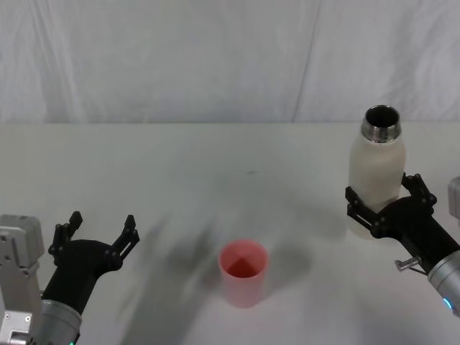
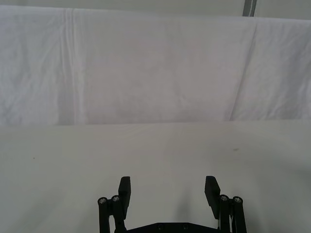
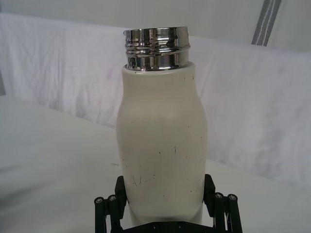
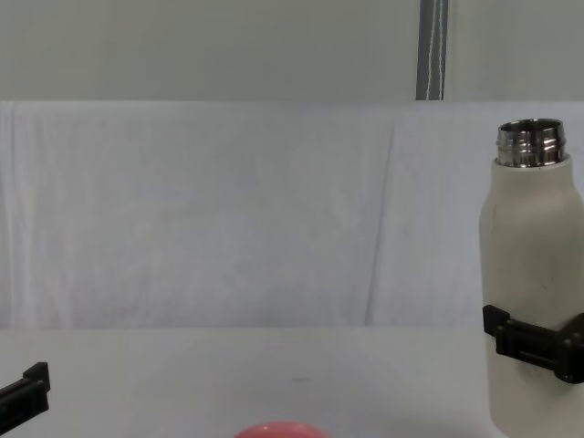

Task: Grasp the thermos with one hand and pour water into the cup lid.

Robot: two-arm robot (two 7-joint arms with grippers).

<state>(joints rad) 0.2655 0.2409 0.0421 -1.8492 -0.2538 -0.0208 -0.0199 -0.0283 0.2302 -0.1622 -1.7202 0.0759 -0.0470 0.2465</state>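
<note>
The right gripper (image 1: 384,203) pinches the upright thermos (image 1: 376,172) low on its body — grasp done. Pouring remains: the cup lid (image 1: 243,272) stands at its eight o'clock.

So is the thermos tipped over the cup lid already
No, the thermos stands upright in the right gripper, off to the side of the cup lid.

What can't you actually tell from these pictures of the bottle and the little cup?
- Water level in the tall cream-white steel-necked thermos: its dark mouth hides it in the head view.
- Small pink-red cup lid: the chest view's bottom edge cuts off all but the rim.
- Thermos base: the black right gripper and the picture's edge cover it in the right wrist view.
</note>
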